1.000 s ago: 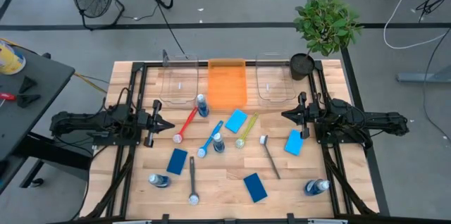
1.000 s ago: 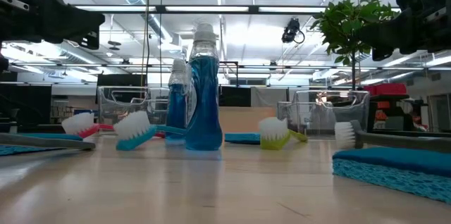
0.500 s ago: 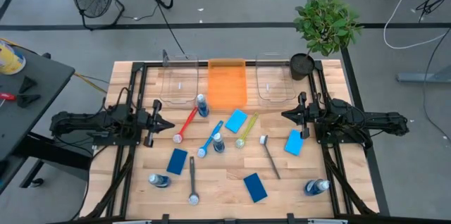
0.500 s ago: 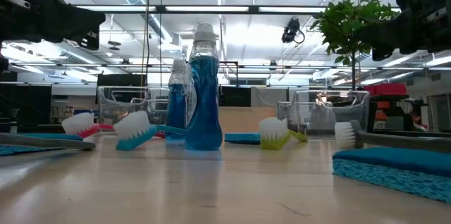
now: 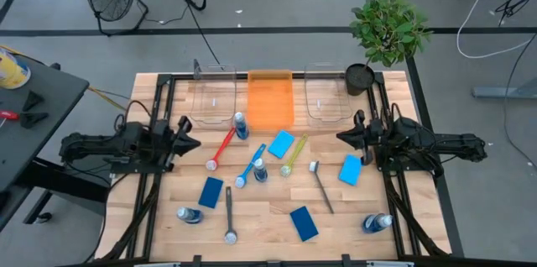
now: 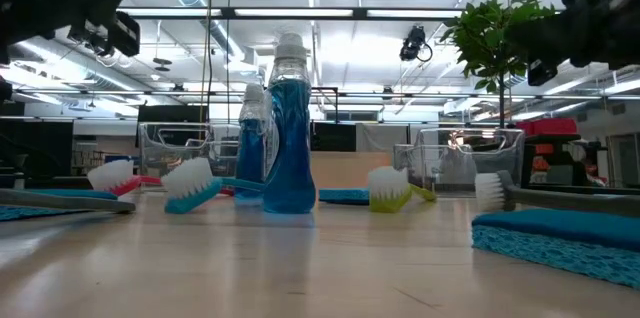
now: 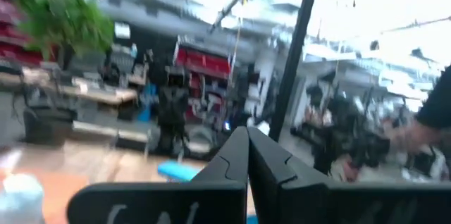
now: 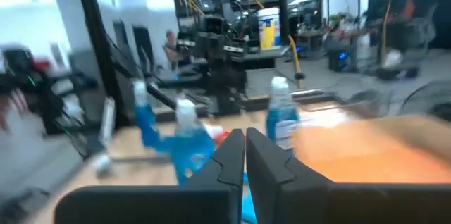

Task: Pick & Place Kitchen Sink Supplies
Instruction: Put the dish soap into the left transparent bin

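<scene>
The kitchen sink supplies lie spread over the wooden table. Blue sponges [image 5: 281, 143] [image 5: 350, 169] [image 5: 211, 191] lie flat. Small bottles of blue liquid [image 5: 241, 124] [image 5: 260, 169] stand upright, and others stand near the front edge. A red brush [image 5: 221, 149], a blue brush [image 5: 250, 164], a yellow-green brush [image 5: 294, 154] and dark grey brushes [image 5: 229, 214] lie on their sides. My left gripper [image 5: 197, 143] is shut at the table's left side, above the table and pointing inward. My right gripper [image 5: 338, 137] is shut at the right side, facing it. Neither has anything between its fingers.
Two clear bins [image 5: 212, 95] [image 5: 327, 92] flank an orange bin [image 5: 270, 99] along the far edge. A green potted plant [image 5: 388, 28] stands at the far right corner. Black frame rails [image 5: 159, 107] run along both sides of the table.
My left gripper has tipped upward, risen a little and rolled about its own axis, staying shut at the table's left side. My right gripper has rolled slightly in place. The supplies have not moved.
</scene>
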`<action>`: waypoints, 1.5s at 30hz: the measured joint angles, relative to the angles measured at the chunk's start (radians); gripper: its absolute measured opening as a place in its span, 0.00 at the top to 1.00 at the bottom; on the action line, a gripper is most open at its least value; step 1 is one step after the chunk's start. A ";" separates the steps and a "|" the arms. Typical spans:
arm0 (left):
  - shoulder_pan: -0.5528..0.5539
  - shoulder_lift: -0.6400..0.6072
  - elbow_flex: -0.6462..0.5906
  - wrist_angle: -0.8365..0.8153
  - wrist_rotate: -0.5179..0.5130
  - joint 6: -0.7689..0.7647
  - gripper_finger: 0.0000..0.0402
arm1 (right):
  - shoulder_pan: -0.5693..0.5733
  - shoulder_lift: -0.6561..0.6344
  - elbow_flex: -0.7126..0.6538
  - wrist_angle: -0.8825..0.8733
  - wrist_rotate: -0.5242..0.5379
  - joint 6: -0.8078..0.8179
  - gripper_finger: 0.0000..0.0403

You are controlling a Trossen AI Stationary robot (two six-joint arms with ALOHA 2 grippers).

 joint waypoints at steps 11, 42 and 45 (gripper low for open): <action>0.000 0.000 0.034 0.134 -0.109 0.000 0.99 | 0.000 0.005 0.000 0.310 0.105 0.232 0.95; 0.000 0.372 0.890 -0.755 -0.166 0.127 1.00 | 0.000 0.399 0.782 -0.265 0.149 0.154 1.00; 0.000 0.436 0.967 -0.789 -0.158 0.150 1.00 | 0.000 0.461 0.861 -0.335 0.123 0.125 1.00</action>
